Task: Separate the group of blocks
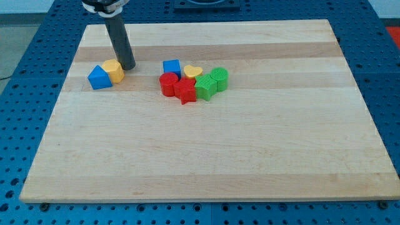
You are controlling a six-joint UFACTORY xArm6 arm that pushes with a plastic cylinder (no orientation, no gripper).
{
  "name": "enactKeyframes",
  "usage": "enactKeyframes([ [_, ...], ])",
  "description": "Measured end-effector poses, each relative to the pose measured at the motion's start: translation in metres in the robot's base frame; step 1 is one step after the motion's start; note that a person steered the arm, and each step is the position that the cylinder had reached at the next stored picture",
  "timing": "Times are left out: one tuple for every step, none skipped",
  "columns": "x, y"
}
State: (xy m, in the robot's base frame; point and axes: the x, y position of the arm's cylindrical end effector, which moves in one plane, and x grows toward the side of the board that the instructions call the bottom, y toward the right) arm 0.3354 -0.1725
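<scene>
No jaws are being carried; my tip point(128, 66) is being held against the yellow block point(114, 71), which is touching the blue block point(99, 78). The pair risks being pushed off the worktop point(250, 156) at the view's left edge. Open room is lying toward the view's bottom; six blocks are clustered mid-board.

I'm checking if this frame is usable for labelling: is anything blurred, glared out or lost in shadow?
Camera view: sharp across the wooden board, even lighting, no glare; blocks cast only soft, short shadows; my tip is crisp beside the yellow block; the arm above the rod is cut off by the view's top edge.
</scene>
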Motion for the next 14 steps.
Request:
enactKeyframes([
  [-0.008,0.016],
  [-0.032,0.059],
  [-0.033,0.127],
  [-0.031,0.197],
  [-0.026,0.248],
  [0.0,0.285],
  [0.034,0.304],
  [0.054,0.308],
  [0.056,0.308],
  [0.063,0.303],
  [0.063,0.279],
  [0.048,0.251],
  [0.039,0.222],
  [0.039,0.199],
])
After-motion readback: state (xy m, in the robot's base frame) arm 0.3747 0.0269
